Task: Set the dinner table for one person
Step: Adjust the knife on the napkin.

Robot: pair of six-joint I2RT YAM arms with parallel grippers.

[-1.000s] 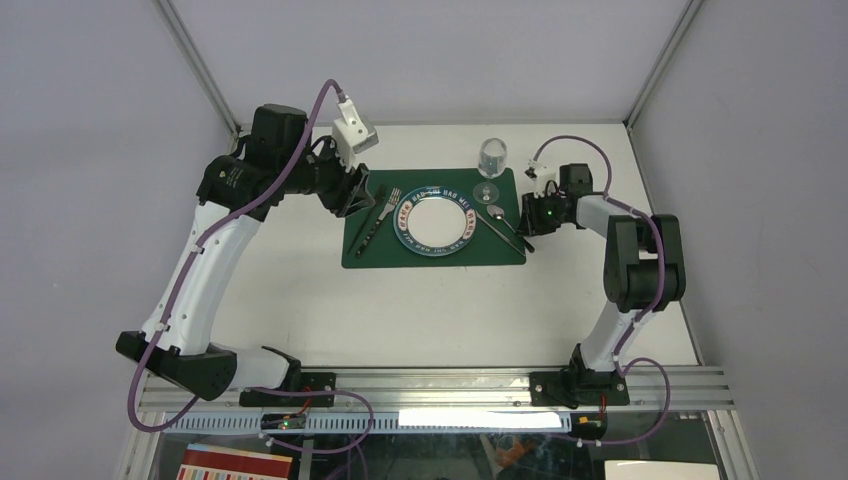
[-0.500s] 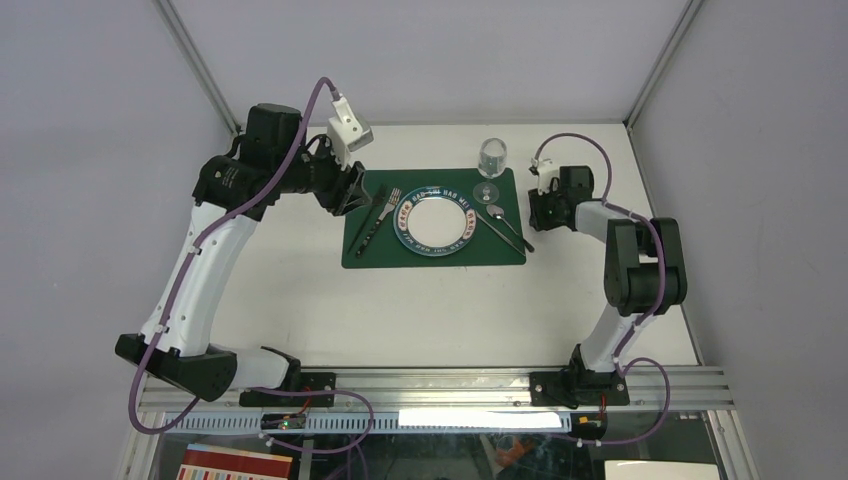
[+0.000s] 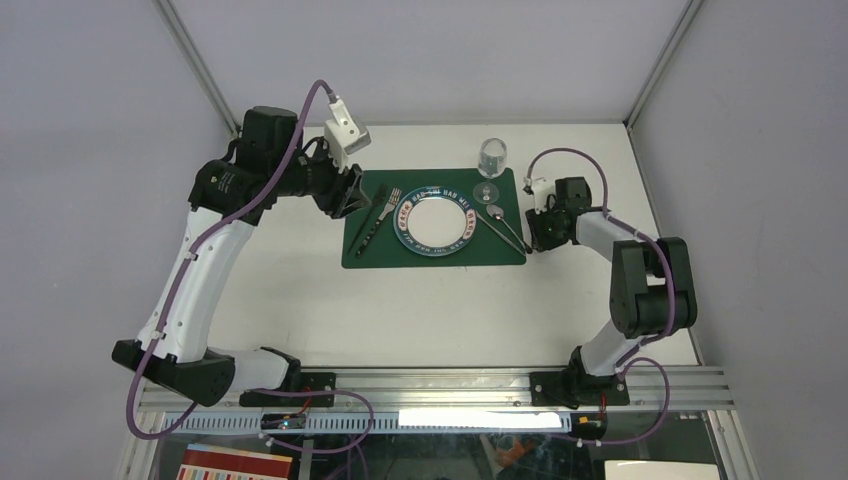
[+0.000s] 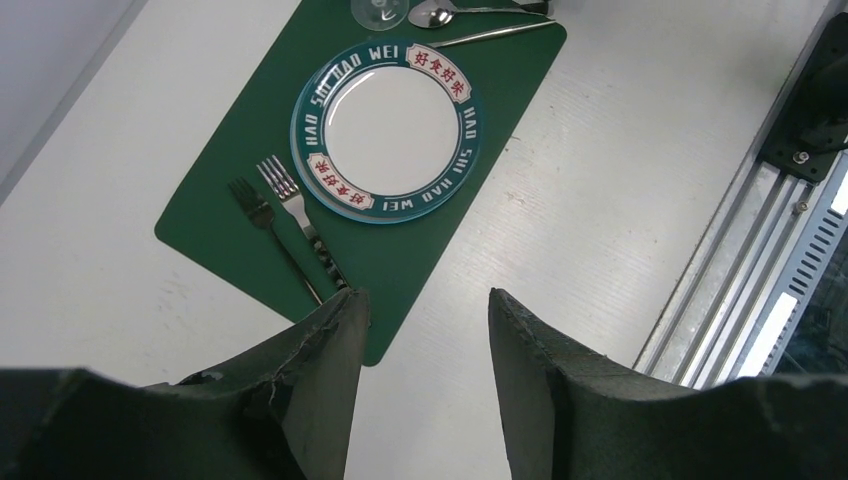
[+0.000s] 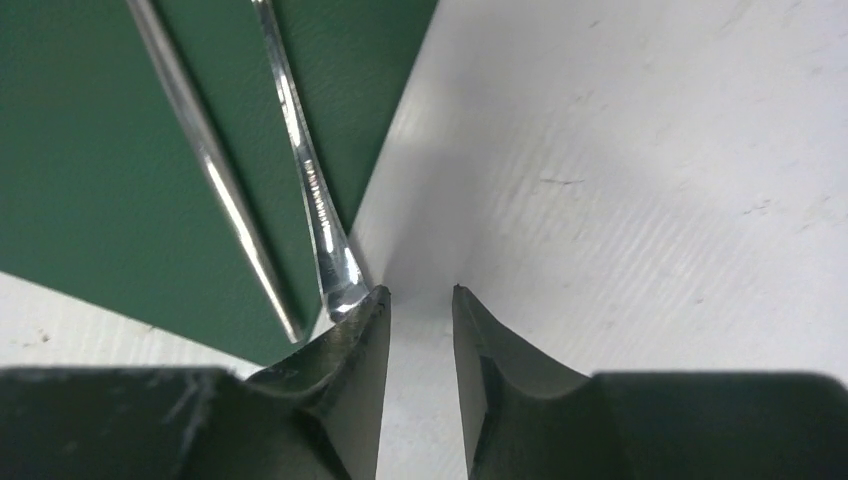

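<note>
From the top camera, the large white rectangular bench (image 3: pixel 420 310) with silver aluminium framing fills the middle of the view and carries everything. On its far half lies a dark green rectangular placemat (image 3: pixel 436 256), and on it a round white plate with a teal lettered rim (image 3: pixel 434 221). Two forks (image 3: pixel 378 215) lie left of the plate and two silver utensils (image 3: pixel 503 228) right of it. A clear drinking glass (image 3: pixel 492 156) stands at the far edge of the placemat. The left tool (image 3: pixel 350 195) is at the placemat's left edge, the right tool (image 3: pixel 533 232) at its right edge. In the left wrist camera, the left tool (image 4: pixel 425 300) is spread, with nothing between its fingers, above the placemat corner near the fork handles. In the right wrist camera, the right tool (image 5: pixel 420 295) is low over the bare bench (image 5: pixel 620 150). Its fingers stand a little apart with only the bench between them. One finger (image 5: pixel 350 340) is just beside the end of a silver handle (image 5: pixel 305 170) that reaches over the placemat edge.
</note>
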